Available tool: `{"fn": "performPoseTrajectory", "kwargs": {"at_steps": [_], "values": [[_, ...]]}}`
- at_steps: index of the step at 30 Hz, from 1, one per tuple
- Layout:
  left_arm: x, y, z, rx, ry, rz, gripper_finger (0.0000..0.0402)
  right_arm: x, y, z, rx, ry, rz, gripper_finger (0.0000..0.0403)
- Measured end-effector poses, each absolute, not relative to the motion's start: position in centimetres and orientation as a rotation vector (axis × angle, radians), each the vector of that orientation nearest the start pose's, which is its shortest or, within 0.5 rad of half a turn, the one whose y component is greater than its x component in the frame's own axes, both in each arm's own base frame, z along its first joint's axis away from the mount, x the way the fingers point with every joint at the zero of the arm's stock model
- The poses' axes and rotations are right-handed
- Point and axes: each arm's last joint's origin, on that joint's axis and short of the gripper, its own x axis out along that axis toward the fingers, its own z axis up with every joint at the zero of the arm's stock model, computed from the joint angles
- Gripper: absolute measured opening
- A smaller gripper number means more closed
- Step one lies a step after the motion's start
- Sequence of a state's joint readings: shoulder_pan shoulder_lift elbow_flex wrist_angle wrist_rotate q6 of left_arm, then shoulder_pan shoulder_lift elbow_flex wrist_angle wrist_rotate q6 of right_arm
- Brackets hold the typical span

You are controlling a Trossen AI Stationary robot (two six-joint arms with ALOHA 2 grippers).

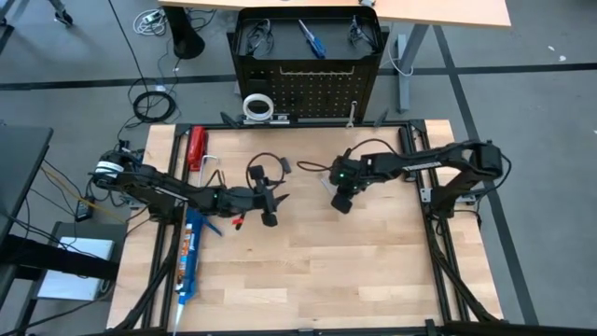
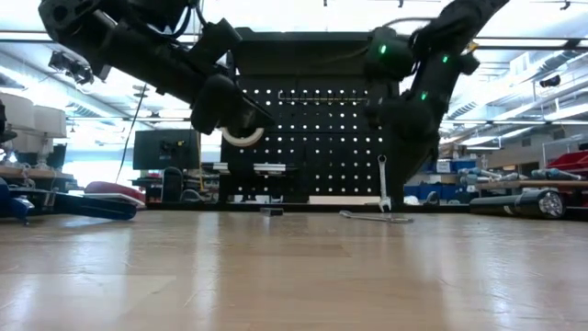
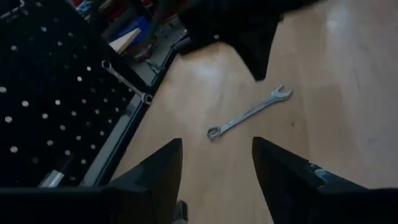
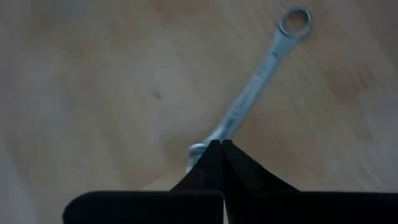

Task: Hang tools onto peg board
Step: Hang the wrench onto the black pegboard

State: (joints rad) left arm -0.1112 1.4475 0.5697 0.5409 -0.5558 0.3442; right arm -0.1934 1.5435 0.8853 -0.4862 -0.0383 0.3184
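Observation:
The black peg board (image 1: 312, 89) stands upright at the table's far edge. A white tape roll (image 1: 258, 105) hangs on its face. A silver wrench (image 2: 382, 179) stands against it, lower end at the base. A second silver wrench (image 3: 249, 112) lies flat on the table in front of the board. My right gripper (image 4: 221, 146) hovers shut over this wrench's near end and holds nothing. My left gripper (image 3: 216, 168) is open and empty, pointing toward the board and the flat wrench. A small dark block lies on the table just beyond it.
A long blue caulking gun (image 1: 191, 252) lies along the table's left side, with a red-handled tool (image 1: 196, 149) beyond it. A blue-handled screwdriver (image 1: 311, 37) and safety glasses (image 1: 364, 33) sit behind the board's top. The near half of the tabletop (image 1: 326, 280) is bare wood.

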Motion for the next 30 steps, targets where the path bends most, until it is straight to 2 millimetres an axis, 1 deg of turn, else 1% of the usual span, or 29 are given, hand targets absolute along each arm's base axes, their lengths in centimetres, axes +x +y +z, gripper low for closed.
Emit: {"fn": "performPoseTrajectory", "kwargs": {"at_steps": [4, 7, 9, 11, 13, 16, 18, 20, 22, 25, 27, 30], "values": [[27.7, -1.6, 18.5, 0.501, 0.403, 0.372, 0.0202, 27.3, -4.2, 19.6, 0.392, 1.057, -0.287, 0.0002], [27.8, -1.6, 18.6, 0.508, 0.393, 0.373, 0.0202, 27.0, -3.5, 20.7, 0.387, 1.010, -0.281, 0.0002], [27.8, -1.6, 18.6, 0.498, 0.390, 0.366, 0.0202, 27.0, -3.3, 21.0, 0.364, 0.988, -0.321, 0.0006], [27.8, -1.6, 18.7, 0.472, 0.372, 0.370, 0.0202, 27.2, -3.4, 20.8, 0.328, 0.975, -0.382, 0.0021], [27.9, -1.6, 18.9, 0.448, 0.351, 0.375, 0.0202, 27.9, -3.7, 20.3, 0.298, 0.942, -0.435, 0.0045], [28.0, -1.6, 19.1, 0.434, 0.327, 0.378, 0.0202, 29.3, -4.4, 18.9, 0.261, 0.906, -0.494, 0.0086], [28.0, -1.6, 19.2, 0.431, 0.319, 0.379, 0.0202, 30.0, -5.5, 17.8, 0.272, 0.887, -0.552, 0.0111], [28.0, -1.7, 19.2, 0.430, 0.316, 0.378, 0.0202, 30.0, -7.0, 16.6, 0.309, 0.905, -0.641, 0.0127], [28.0, -1.9, 19.2, 0.432, 0.317, 0.372, 0.0202, 29.8, -8.3, 15.4, 0.342, 0.948, -0.708, 0.0136], [27.9, -2.1, 19.2, 0.433, 0.315, 0.363, 0.0202, 29.8, -9.6, 13.6, 0.336, 1.002, -0.721, 0.0137], [27.9, -2.1, 19.2, 0.433, 0.315, 0.363, 0.0202, 30.3, -9.8, 12.7, 0.302, 1.010, -0.699, 0.0135], [27.9, -2.1, 19.0, 0.434, 0.333, 0.368, 0.0202, 31.1, -9.7, 12.0, 0.299, 0.978, -0.633, 0.0130]]}}
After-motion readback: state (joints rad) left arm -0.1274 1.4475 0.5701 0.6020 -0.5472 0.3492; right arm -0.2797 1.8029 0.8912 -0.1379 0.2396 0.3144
